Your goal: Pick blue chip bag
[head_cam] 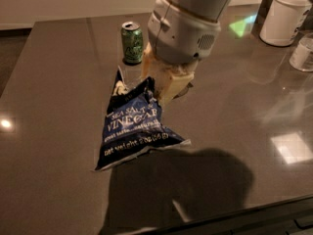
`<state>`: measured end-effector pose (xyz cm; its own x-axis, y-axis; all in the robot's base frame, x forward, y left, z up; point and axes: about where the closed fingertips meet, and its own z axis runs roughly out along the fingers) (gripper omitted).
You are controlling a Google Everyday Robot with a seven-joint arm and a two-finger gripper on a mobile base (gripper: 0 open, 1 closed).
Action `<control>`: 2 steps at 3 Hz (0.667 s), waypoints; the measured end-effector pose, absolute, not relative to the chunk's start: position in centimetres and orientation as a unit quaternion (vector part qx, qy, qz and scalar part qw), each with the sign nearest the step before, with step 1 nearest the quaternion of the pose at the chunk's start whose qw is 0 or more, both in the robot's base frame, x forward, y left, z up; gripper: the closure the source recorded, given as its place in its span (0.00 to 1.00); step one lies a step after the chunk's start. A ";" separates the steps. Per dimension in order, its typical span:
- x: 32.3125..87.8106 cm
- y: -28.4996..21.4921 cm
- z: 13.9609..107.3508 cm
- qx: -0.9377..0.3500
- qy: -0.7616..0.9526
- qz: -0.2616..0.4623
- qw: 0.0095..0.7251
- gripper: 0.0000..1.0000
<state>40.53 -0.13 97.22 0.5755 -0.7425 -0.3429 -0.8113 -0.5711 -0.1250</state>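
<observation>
The blue chip bag (135, 129) is a crinkled navy foil bag with white "Sea Salt Vinegar" lettering. It hangs in the middle of the camera view, held by its top edge, with its lower corners spread out over the dark table (58, 72). My gripper (157, 88) comes down from above and is shut on the bag's top right corner. Its cream-coloured fingers (168, 84) pinch the foil. The grey wrist hides the rest of the gripper.
A green can (132, 42) stands upright just behind the bag and left of the gripper. A white canister (285, 14) and a clear jar (304, 53) stand at the back right. The table's front edge runs along the bottom right.
</observation>
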 end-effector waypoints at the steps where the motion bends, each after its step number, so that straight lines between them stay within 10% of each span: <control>1: 41.1 0.6 100.2 -0.874 0.433 0.138 0.173 1.00; 2: 41.7 1.3 100.9 -0.870 0.434 0.127 0.195 1.00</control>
<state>41.71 1.32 100.90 0.5909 -0.7055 -0.3913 -0.8051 -0.5472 -0.2291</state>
